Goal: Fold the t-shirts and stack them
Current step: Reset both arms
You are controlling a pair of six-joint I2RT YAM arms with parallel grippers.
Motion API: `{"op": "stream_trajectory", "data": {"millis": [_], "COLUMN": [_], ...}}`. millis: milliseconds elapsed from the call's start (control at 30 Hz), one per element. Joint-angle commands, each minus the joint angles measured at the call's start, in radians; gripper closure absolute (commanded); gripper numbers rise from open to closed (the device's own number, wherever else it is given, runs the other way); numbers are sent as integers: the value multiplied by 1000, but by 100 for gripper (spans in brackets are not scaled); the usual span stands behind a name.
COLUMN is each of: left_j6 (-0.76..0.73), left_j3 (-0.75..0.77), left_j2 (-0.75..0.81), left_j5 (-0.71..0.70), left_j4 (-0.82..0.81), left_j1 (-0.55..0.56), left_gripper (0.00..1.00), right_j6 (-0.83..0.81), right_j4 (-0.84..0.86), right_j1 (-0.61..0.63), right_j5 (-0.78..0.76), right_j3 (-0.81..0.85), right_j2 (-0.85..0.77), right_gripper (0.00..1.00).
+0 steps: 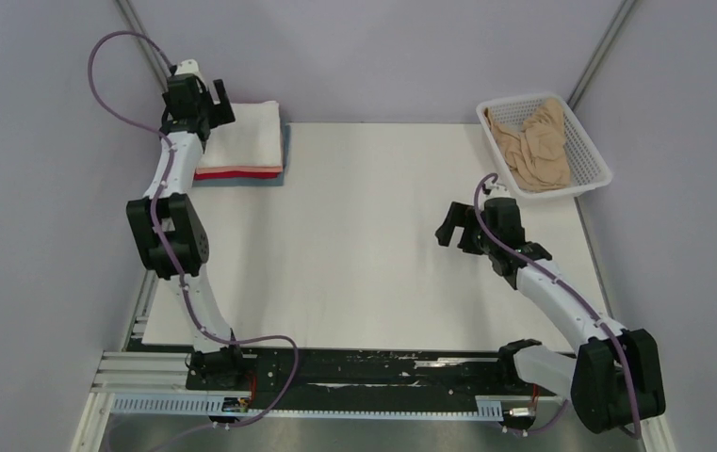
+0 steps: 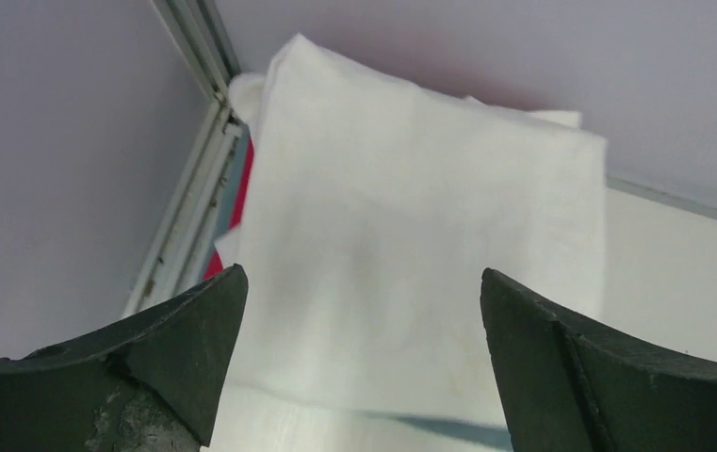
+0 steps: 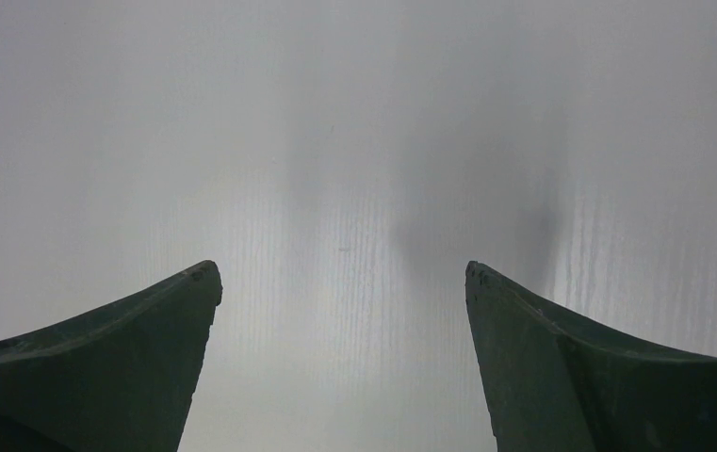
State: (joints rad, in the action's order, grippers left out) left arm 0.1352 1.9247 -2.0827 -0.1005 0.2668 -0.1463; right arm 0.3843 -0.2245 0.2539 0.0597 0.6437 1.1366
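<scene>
A stack of folded t-shirts lies at the table's back left corner. The white one (image 1: 246, 137) is on top, with salmon-pink, red (image 1: 237, 174) and grey-blue edges showing beneath it. My left gripper (image 1: 220, 108) is open and empty, hovering over the stack's back left part. In the left wrist view the white shirt (image 2: 411, 235) fills the space between the open gripper (image 2: 364, 282), with a red edge (image 2: 241, 179) at the left. The tan t-shirt (image 1: 535, 146) lies crumpled in the basket. My right gripper (image 1: 448, 227) is open and empty over the bare table (image 3: 354, 188).
The white mesh basket (image 1: 522, 99) stands at the back right corner. The white table top (image 1: 364, 245) lies between the two arms. Grey walls and metal corner posts (image 2: 194, 56) close in the back and sides, right behind the stack.
</scene>
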Motion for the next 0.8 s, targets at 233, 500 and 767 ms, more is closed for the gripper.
{"op": "stream_trajectory", "data": {"millis": [233,500,767], "left_j6": [409,519,551], "left_j3": [-863,-1339,-1474], "left_j2": [794,1159,1421], "left_j5": [91,-48,-59], "left_j4": [-211,-162,-68], "left_j1": [185,534,574], "left_gripper": [0,0,0], "right_j6": [61,99,121], "right_j4": [-3,-15,7], "right_j1": [-5,-4,-4], "right_j5": [-17,-112,-166], "right_j3": [-42,-121,-177], "right_j2": [-168,-292,-357], "right_gripper": [0,0,0]}}
